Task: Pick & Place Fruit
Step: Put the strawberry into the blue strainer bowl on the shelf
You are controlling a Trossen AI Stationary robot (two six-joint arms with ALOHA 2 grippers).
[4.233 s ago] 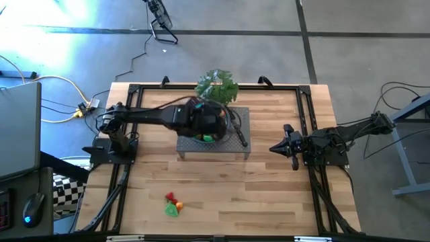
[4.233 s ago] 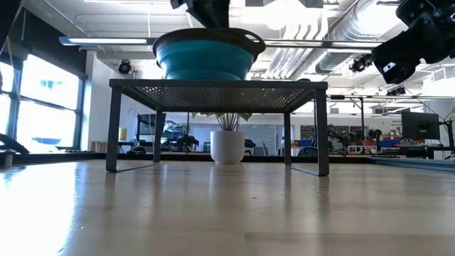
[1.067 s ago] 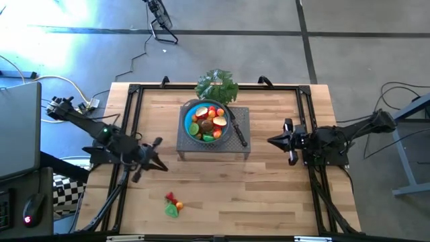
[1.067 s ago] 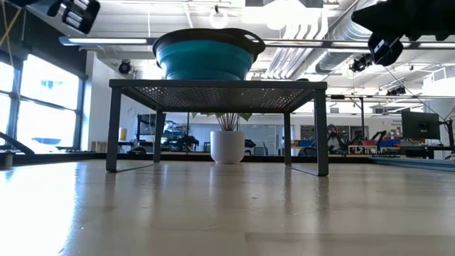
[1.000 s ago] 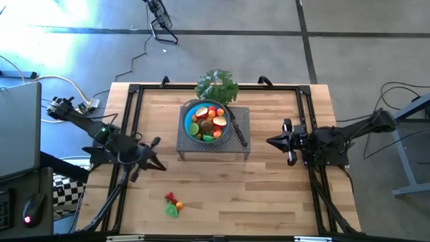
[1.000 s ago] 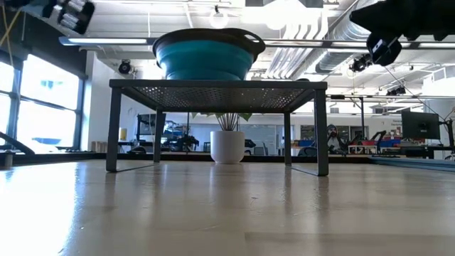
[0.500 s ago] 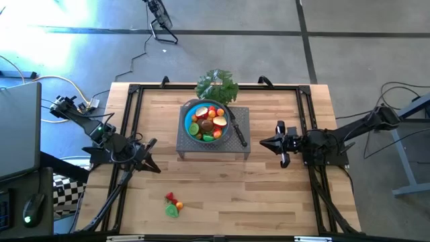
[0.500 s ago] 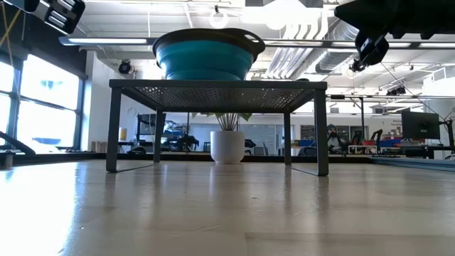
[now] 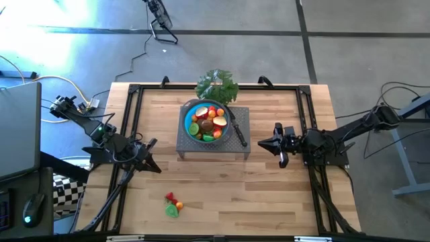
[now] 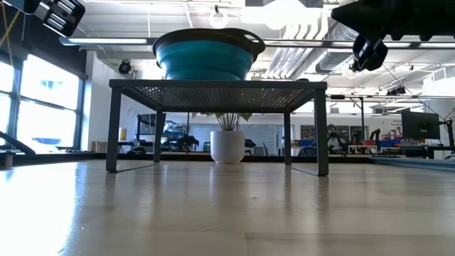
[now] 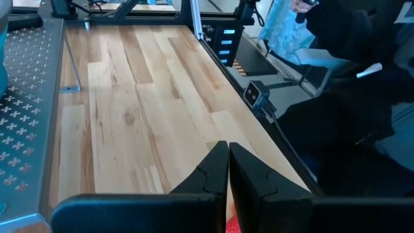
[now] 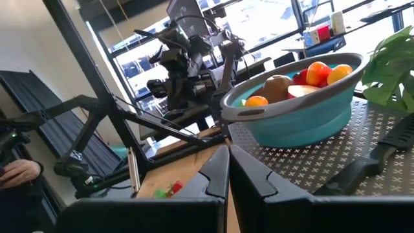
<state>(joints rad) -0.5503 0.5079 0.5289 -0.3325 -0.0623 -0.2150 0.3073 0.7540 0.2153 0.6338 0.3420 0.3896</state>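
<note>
Fruit heaped in a blue bowl on a perforated metal stand; both arms empty.

The ribbed, round bowl [image 9: 207, 122] sits on the grey stand [image 9: 242, 144], rounded glossy fruit [image 9: 209, 123] piled inside; a few stray pieces [image 9: 173, 205] lie on the pale wood-plank table [image 9: 269, 202]. A black-handled knife [image 9: 239, 132] rests just beside the bowl. The left gripper [image 9: 154, 168] and right gripper [image 9: 262, 143] hover on either side of the stand, each with its dark angular fingers pressed together.
</note>
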